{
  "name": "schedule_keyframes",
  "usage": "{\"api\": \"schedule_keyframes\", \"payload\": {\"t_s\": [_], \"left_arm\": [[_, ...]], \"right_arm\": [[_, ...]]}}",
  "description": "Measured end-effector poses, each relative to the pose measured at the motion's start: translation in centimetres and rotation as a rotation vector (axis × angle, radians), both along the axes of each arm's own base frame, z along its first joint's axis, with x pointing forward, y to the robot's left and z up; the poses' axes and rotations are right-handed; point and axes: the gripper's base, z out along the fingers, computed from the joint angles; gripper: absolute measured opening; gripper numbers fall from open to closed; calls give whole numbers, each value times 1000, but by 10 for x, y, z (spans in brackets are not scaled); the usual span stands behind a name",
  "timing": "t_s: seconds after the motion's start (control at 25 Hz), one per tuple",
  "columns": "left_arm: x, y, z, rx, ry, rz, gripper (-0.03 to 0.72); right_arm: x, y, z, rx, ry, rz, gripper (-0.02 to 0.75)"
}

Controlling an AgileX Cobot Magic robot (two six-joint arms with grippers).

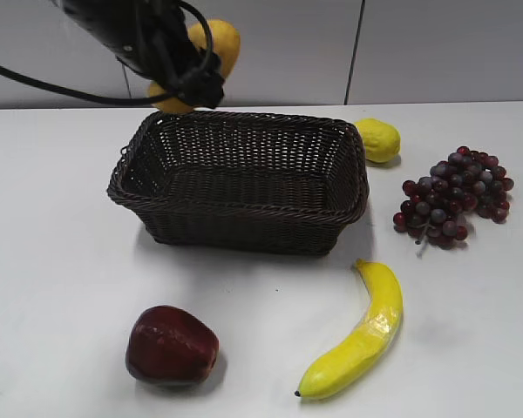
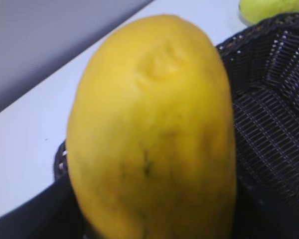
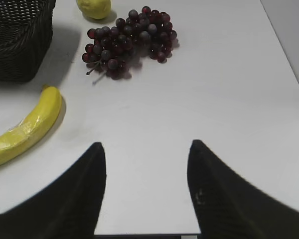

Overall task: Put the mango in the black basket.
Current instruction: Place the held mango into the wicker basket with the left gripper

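My left gripper (image 1: 192,83) is shut on the mango (image 1: 216,45), an oblong yellow-orange fruit, and holds it in the air above the far left corner of the black basket (image 1: 244,218). In the left wrist view the mango (image 2: 154,134) fills most of the frame and hides the jaws, with the black basket (image 2: 269,114) below and to its right. The basket holds nothing that I can see. My right gripper (image 3: 145,149) is open and empty over bare table near the front right edge. It is out of the exterior view.
A lemon (image 1: 377,139) lies behind the basket's right corner. Dark grapes (image 1: 453,196) lie to the right of the basket, a banana (image 1: 357,335) in front right, a dark red apple (image 1: 170,346) in front left. The right wrist view shows the banana (image 3: 25,132), grapes (image 3: 127,40) and lemon (image 3: 94,7).
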Motion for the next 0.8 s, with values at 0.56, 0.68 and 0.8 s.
{"api": "schedule_keyframes", "payload": {"t_s": [0.56, 0.68, 0.8], "left_arm": [[10, -34, -91, 154, 248, -57, 559], [11, -35, -86, 151, 248, -57, 657], [13, -36, -65, 140, 240, -50, 654]], "right_arm": [[0, 0, 0, 0, 0, 0, 407], [0, 0, 0, 0, 0, 0, 407], [0, 0, 0, 0, 0, 0, 407]]}}
